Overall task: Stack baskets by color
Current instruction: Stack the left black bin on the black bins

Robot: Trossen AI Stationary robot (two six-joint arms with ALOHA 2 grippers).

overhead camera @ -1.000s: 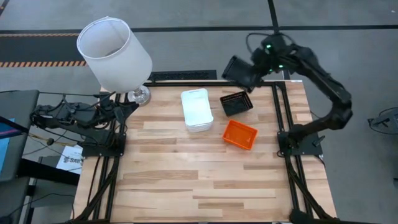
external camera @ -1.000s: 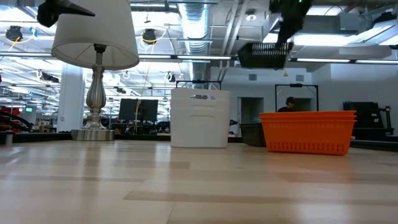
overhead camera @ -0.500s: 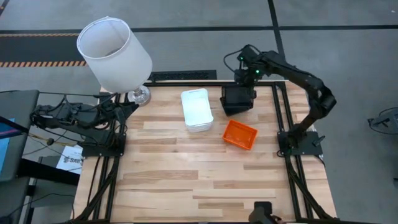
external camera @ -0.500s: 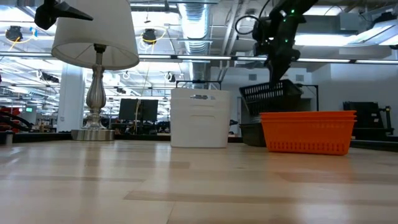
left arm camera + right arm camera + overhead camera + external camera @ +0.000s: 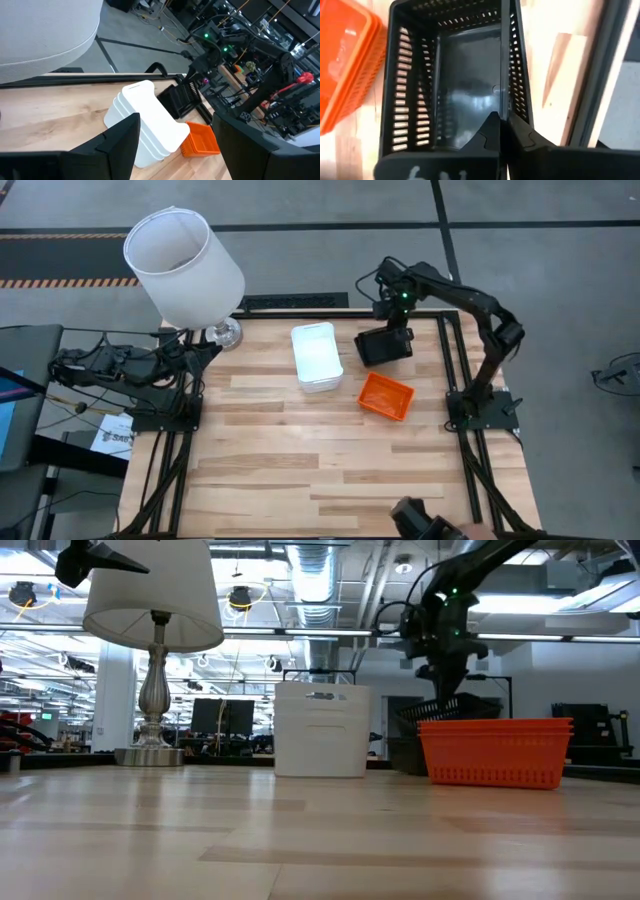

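Lowered: black basket (image 5: 385, 347); right pincer (image 5: 398, 326) clamped

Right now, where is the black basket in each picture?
High view: the black basket sits at the table's far edge, under the right tool.
Low view: it peeks up behind the orange basket, tilted, at.
Left wrist view: dark, just beyond the white stack, at.
Right wrist view: it fills the picture, its wall pinched.
Shared landmark: the orange basket beside it.

Overhead camera straight down, low one level across table (image 5: 300, 840), wrist cameras close.
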